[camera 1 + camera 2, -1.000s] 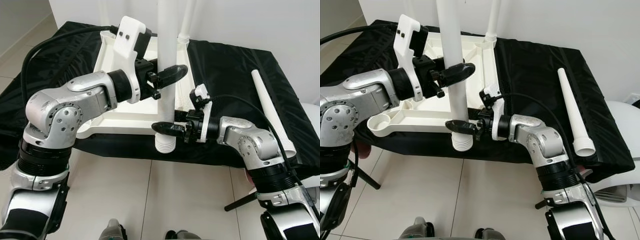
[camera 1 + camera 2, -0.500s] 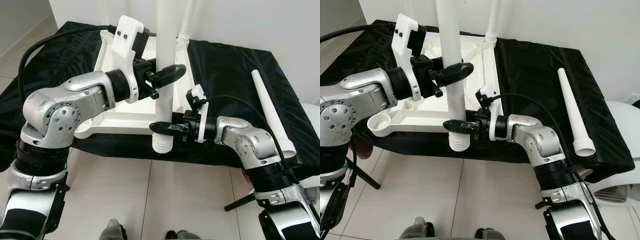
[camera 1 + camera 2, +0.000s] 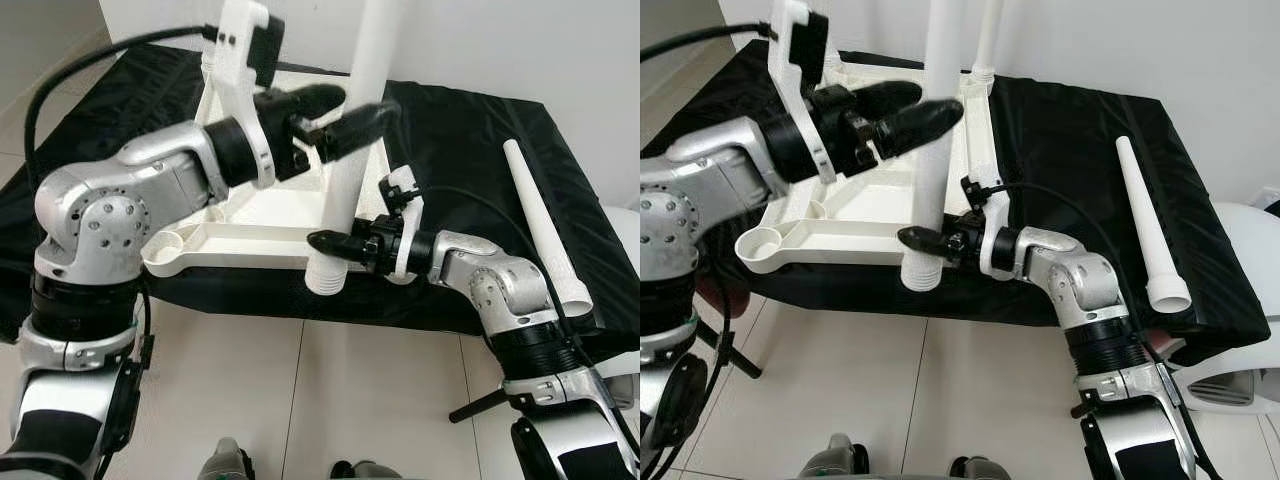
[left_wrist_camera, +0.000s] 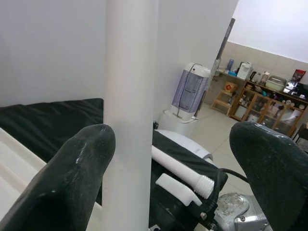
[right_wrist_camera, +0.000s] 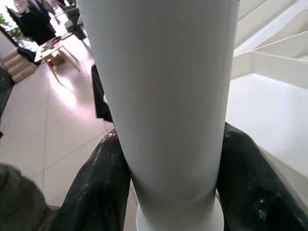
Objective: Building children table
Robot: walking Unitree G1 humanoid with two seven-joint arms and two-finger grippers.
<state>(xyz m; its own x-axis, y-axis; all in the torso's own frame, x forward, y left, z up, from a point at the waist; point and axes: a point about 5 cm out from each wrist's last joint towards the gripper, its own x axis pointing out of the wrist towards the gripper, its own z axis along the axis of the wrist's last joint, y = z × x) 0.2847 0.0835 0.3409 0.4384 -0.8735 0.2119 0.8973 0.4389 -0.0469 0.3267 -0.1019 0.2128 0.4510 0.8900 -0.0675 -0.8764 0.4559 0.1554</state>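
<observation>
The white table top (image 3: 250, 238) lies upside down on a black cloth. I hold a white table leg (image 3: 350, 170) tilted, its top leaning right and its threaded end (image 3: 324, 276) just past the top's front edge. My right gripper (image 3: 325, 242) is shut on the leg just above the threads, its fingers (image 5: 96, 192) pressed to both sides. My left gripper (image 3: 368, 100) is open higher up, with the leg (image 4: 130, 110) standing between its spread fingers, close to one finger (image 4: 77, 178). A second leg (image 3: 986, 40) stands in the top's far corner.
A loose white leg (image 3: 540, 220) lies on the black cloth (image 3: 450, 130) at the right. Tiled floor (image 3: 300, 400) lies below the cloth's front edge. A dark stand foot (image 3: 480, 404) shows on the floor at the right. A white appliance (image 3: 1240, 240) stands at the far right.
My left gripper has let go of the leg, opened and risen. The leg has tilted, its top swinging right. My right gripper keeps its hold near the threads.
</observation>
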